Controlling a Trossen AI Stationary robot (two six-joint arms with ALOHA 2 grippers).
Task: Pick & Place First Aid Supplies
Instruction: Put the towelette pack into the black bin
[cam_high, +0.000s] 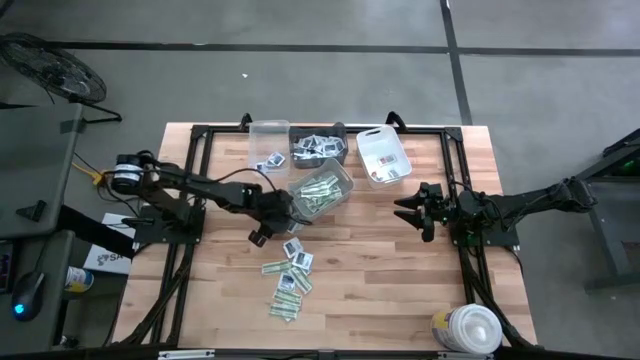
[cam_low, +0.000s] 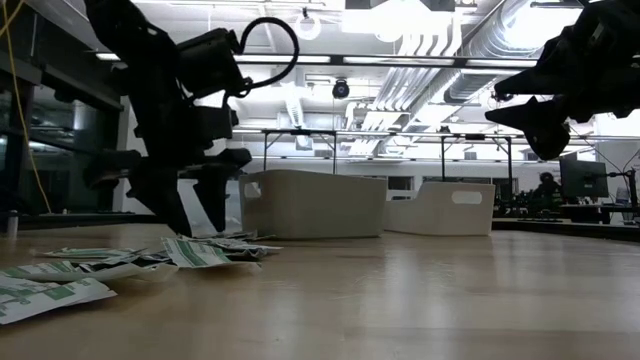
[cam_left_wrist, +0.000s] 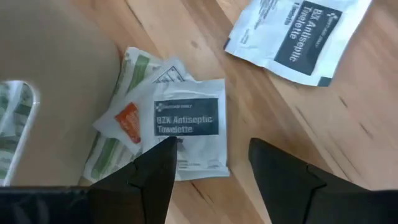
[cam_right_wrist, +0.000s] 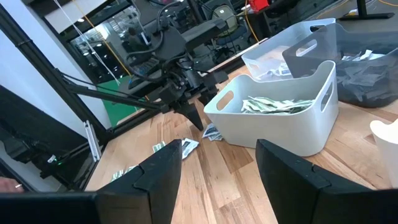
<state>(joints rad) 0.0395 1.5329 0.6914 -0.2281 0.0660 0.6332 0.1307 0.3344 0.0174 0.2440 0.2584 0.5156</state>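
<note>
Green-and-white strips (cam_low: 45, 290) lie closest along the table's front edge, part of the loose first aid supplies (cam_high: 289, 278) scattered on the wood. Just above that scatter, beside the white bin (cam_high: 322, 193) of strips, the left gripper (cam_left_wrist: 211, 165) hangs with fingers parted over a white antiseptic towelette packet (cam_left_wrist: 185, 127), not gripping it. Off to the side, well apart, the right gripper (cam_high: 412, 211) waits, half open and empty.

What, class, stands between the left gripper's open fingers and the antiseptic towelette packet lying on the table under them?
Nothing visible does. The left gripper hangs open right over the BZK towelette packet, which lies uppermost on a few other packets beside the white bin. Those lie under it, so they do not block the fingers.
</note>
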